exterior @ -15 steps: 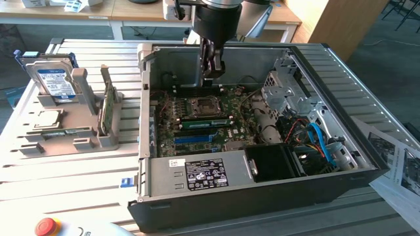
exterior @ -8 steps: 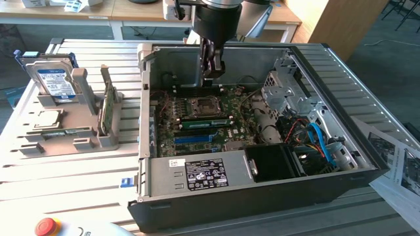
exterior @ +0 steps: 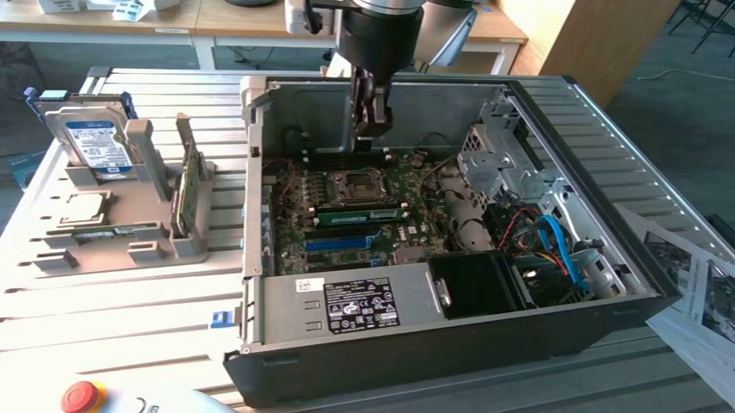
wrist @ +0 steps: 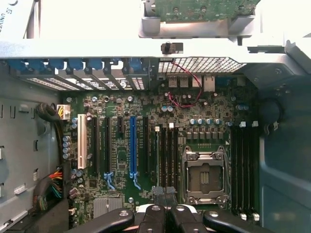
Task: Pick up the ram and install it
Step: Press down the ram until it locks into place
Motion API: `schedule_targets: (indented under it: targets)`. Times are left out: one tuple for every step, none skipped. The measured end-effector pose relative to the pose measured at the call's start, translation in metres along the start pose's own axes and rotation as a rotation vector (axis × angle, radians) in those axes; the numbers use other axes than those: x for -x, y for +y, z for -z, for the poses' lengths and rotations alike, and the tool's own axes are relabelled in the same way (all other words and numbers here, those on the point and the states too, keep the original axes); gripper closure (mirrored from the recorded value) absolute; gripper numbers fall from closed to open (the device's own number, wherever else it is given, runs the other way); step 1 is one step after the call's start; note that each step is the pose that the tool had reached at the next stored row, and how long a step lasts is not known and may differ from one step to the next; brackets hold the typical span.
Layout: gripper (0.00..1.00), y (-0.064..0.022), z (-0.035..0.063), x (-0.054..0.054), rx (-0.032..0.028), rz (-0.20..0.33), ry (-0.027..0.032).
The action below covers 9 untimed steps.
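The pincer (exterior: 370,129), pressed together and empty, hangs at upper centre inside the computer case (exterior: 597,340); the ram (exterior: 184,194) stands on edge in the holder (exterior: 138,237) at frame left, long axis running left to right across the view.

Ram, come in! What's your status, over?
Hand shut, empty, above motherboard. Ram upright in gray holder beside case. Nothing in the way.

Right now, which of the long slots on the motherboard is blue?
The single blue slot, standing between black slots. Its colour sets it apart: the others in the row are black, apart from one white slot at the row's end.
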<state>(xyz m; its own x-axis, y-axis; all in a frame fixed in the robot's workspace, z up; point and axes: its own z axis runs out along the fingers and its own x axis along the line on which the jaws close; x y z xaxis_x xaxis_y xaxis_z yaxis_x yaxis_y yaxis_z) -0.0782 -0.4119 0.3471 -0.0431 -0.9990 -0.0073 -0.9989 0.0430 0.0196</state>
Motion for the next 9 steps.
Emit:
schedule_targets:
  targets:
    - [0.89, 0.0000, 0.0000, 0.0000, -0.0002, -0.014, -0.0002]
    - [0.89, 0.0000, 0.0000, 0.0000, -0.0003, -0.029, -0.0006]
    - [0.89, 0.0000, 0.0000, 0.0000, -0.0004, -0.043, -0.0009]
    - [0.89, 0.0000, 0.0000, 0.0000, -0.0005, -0.059, -0.0012]
    - [0.89, 0.0000, 0.0000, 0.0000, -0.0007, -0.074, -0.0014]
    - [0.89, 0.0000, 0.0000, 0.0000, -0.0008, -0.091, -0.0018]
    - [0.89, 0.0000, 0.0000, 0.0000, -0.0009, -0.107, -0.0021]
    - [0.89, 0.0000, 0.0000, 0.0000, -0.0010, -0.123, -0.0024]
    - [0.89, 0.0000, 0.0000, 0.0000, -0.0011, -0.139, -0.0027]
